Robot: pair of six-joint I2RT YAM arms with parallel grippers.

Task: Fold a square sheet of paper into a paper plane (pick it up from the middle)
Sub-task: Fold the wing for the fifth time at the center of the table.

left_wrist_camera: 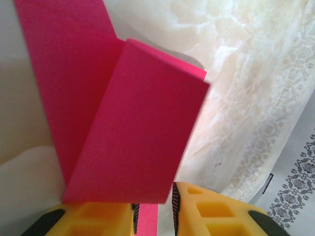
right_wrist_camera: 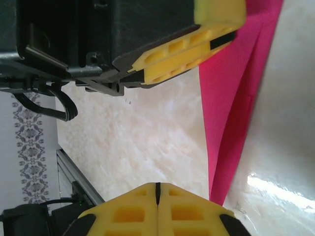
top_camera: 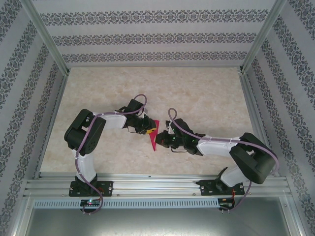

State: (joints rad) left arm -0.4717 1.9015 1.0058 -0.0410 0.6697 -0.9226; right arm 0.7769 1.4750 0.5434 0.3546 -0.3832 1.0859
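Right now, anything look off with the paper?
Yes. In the left wrist view, one flap of the paper plane stands up skewed over the layer beneath, just ahead of the left gripper, not creased flat.

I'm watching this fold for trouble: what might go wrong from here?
1. The left gripper is still part open around the pink paper at one end, while a folded flap stands loose and unheld; it may spring open.
2. The right gripper is shut and empty beside the paper's pointed tip; advancing like that, it might crumple the tip instead of grasping it.
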